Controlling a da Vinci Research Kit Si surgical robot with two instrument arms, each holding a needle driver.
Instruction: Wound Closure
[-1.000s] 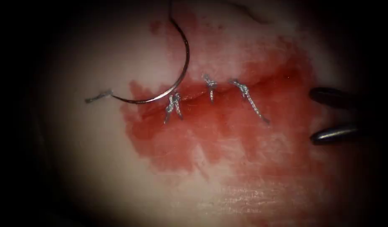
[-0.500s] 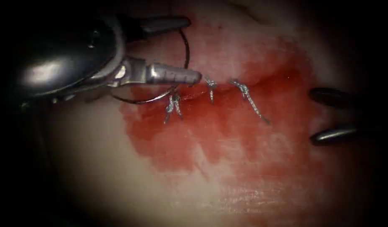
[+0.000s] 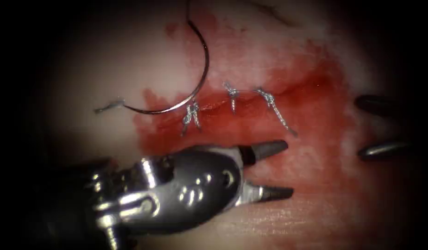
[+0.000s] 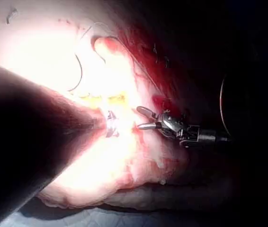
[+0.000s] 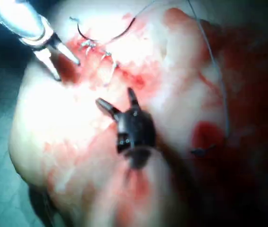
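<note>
We see the needle lying free on the tissue, its curve arching on the far side of the cut toward the left end, beside three tied knots. The left claw hovers on the near side over the red fluid, jaws wide apart and empty. The right claw waits at the far right, likewise spread and holding nothing.

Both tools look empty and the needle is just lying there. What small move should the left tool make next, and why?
Probably bring the left tool up and left to the needle and grasp its body. Both it and the right tool have open jaws holding nothing, while the needle lies free on the tissue, left of the three knots, with a long thread at its tail.
</note>
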